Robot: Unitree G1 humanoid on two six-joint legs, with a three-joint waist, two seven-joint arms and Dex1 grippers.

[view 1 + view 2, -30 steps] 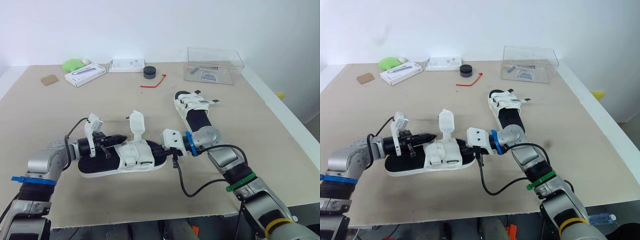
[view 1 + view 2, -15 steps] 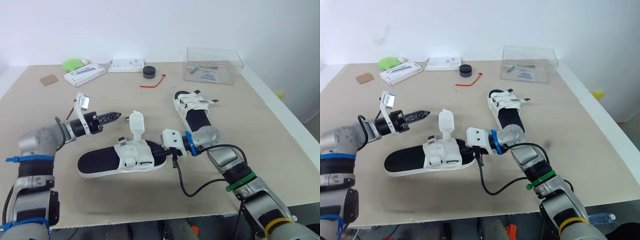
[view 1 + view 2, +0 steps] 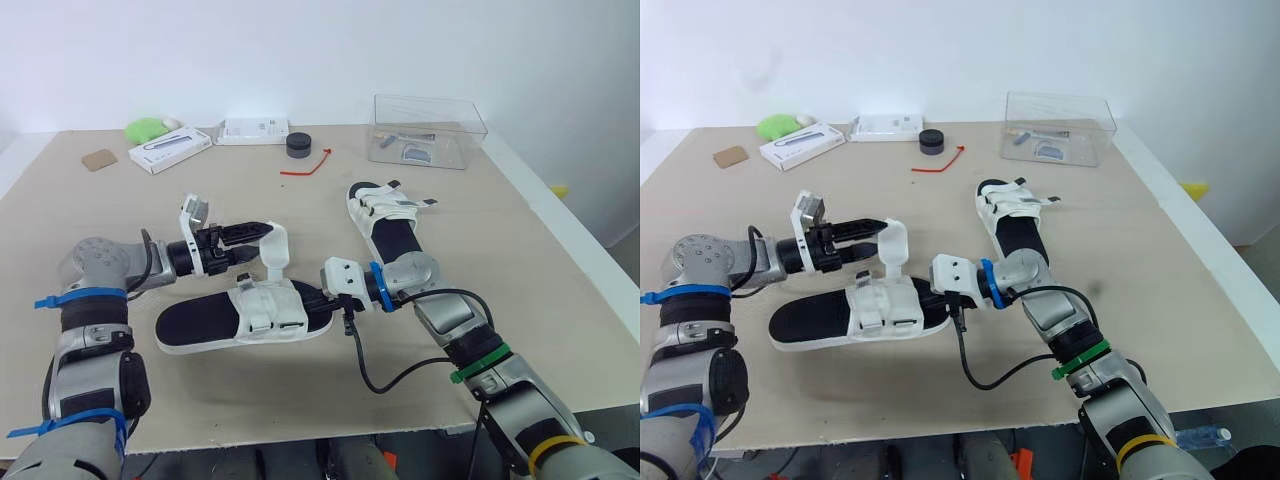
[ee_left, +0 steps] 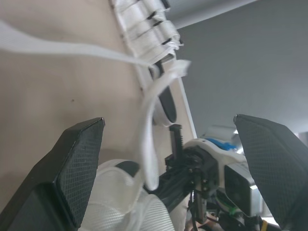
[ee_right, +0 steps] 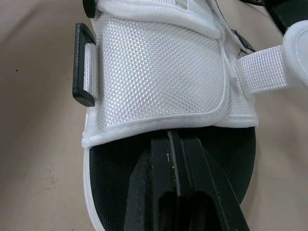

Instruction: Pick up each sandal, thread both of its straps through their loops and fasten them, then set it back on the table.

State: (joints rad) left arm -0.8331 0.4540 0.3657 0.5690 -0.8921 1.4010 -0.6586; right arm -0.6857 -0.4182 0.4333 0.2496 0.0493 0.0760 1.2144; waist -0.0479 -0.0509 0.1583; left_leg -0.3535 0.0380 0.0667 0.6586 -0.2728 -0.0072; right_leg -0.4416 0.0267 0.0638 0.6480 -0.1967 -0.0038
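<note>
1. Approach: the left gripper (image 3: 260,230), jaws spread wide, sits level with the loose strap (image 3: 275,250) that stands up from the near sandal (image 3: 200,325). In the left wrist view the strap hangs between the fingers (image 4: 77,163), not yet pinched.
2. Change: a second ago this gripper lay low by the sandal's heel. It then swung up and away, and has since come in on the strap.
3. Brace: the right gripper (image 3: 316,298) has its jaws closed together, tips on the black footbed at the toe end, just under the white upper. It has not shifted over the second and appears to pin the sandal down.
4. Position: the near sandal lies flat on the table (image 3: 560,290), unmoved. The black loop (image 5: 83,65) on its upper is empty.
5. Second item: the far sandal (image 3: 392,235) rests on the table beyond the right arm.
6. Reading: the step has likely passed from repositioning to grasping the strap, and threading has not begun.
</note>
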